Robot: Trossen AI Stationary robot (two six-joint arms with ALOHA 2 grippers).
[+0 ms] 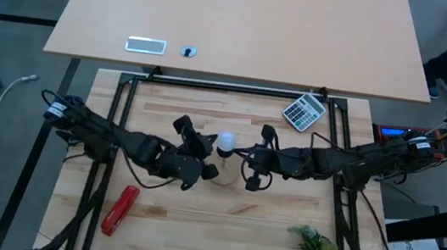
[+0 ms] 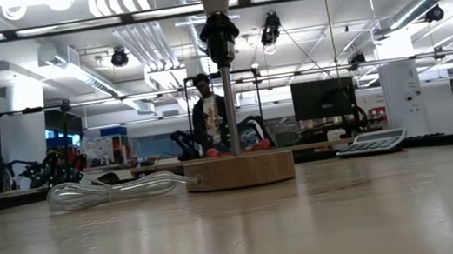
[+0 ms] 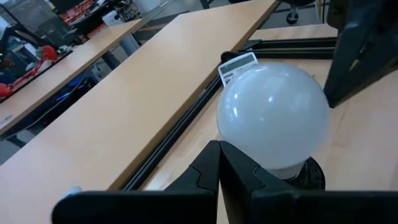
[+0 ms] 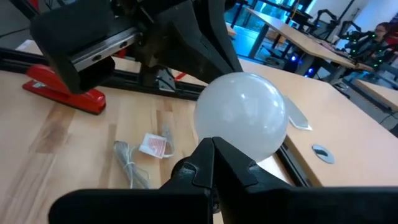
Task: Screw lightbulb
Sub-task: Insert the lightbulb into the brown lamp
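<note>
High view shows you the smooth, round white lightbulb (image 1: 226, 142) seated atop the black socket (image 2: 218, 31) on its slim metal post, flanked closely by left gripper (image 1: 200, 151) and right gripper (image 1: 252, 159); whether either grips it, you cannot tell.

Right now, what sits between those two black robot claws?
The round white lightbulb, seated in a black socket, sits between the left gripper and right gripper, per the high view.

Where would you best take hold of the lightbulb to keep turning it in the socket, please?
Probably at the widest part of the lightbulb, one finger on each side, coming in level from the side. It stands upright on the lamp's black socket, neck down, so only the round white globe is free. Left gripper and right gripper flank it.
</note>
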